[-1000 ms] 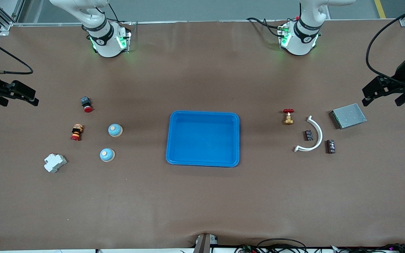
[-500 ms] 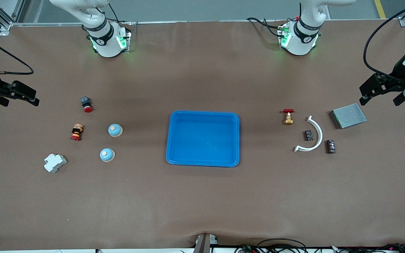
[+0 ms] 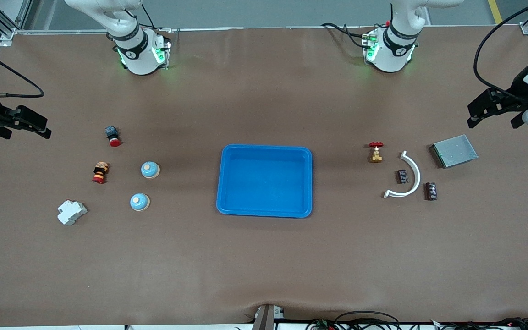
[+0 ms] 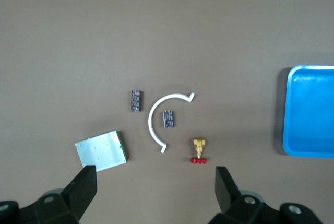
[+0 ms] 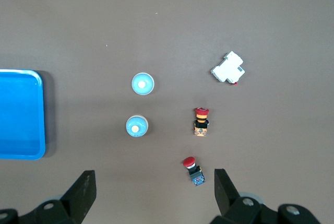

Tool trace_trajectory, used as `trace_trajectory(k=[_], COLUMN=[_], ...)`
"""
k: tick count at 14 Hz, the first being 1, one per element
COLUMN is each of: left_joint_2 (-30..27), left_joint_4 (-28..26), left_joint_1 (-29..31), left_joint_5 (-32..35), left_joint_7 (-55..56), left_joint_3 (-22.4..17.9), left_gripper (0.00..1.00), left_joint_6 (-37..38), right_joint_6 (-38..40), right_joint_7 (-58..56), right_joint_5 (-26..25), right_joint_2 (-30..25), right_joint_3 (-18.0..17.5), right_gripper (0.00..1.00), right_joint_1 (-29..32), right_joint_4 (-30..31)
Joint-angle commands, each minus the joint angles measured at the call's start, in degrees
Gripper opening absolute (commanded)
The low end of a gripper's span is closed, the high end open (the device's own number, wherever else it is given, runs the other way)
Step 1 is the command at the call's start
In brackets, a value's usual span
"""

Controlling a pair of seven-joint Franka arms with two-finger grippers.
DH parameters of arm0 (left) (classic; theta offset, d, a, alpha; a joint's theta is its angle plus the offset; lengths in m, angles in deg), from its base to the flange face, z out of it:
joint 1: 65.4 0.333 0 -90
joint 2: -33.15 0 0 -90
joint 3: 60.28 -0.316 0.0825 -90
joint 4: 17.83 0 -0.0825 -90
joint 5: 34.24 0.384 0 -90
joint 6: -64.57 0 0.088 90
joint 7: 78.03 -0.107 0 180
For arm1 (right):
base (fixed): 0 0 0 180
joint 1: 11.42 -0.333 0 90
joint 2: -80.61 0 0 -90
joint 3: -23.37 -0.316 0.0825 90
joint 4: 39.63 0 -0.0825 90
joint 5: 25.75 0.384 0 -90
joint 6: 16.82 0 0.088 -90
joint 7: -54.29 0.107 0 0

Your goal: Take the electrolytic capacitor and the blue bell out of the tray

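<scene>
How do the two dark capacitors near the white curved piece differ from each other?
The smaller capacitor lies inside the bend of the white curved piece; the bigger capacitor lies outside it, nearer to the front camera. Both are dark, lie flat on the table and are untouched.

We see 2 dark capacitors (image 3: 430, 191) lying by the white arc toward the left arm's end, and 2 blue bells (image 3: 150, 170) sitting upright toward the right arm's end.
</scene>
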Motion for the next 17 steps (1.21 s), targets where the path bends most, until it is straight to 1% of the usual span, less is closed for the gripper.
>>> trace_trajectory(k=[1,8,17], left_joint_2=[1.2,2.1,2.3], left_joint_4=[3.0,3.0,3.6], left_joint_1=[0.5,0.7,0.7], left_joint_5=[-1.1,-1.2,-1.1], left_joint_7=[0.0,0.0,0.0], left_joint_3=[-0.2,-0.4,-0.4], left_gripper=[1.0,1.0,1.0], left_joint_6=[4.0,8.1,8.1], right_joint_6=[-0.8,-0.8,-1.4], right_joint_7=[1.0,1.0,0.9], right_joint_5=[-0.8,-0.8,-0.8], right_joint_2=[-1.8,-1.8,-1.8], right_joint_3=[0.0,0.0,0.0], right_gripper=[1.0,1.0,1.0], right_joint_1=[-0.2,-0.2,-0.2], right_joint_4=[1.8,1.8,2.3])
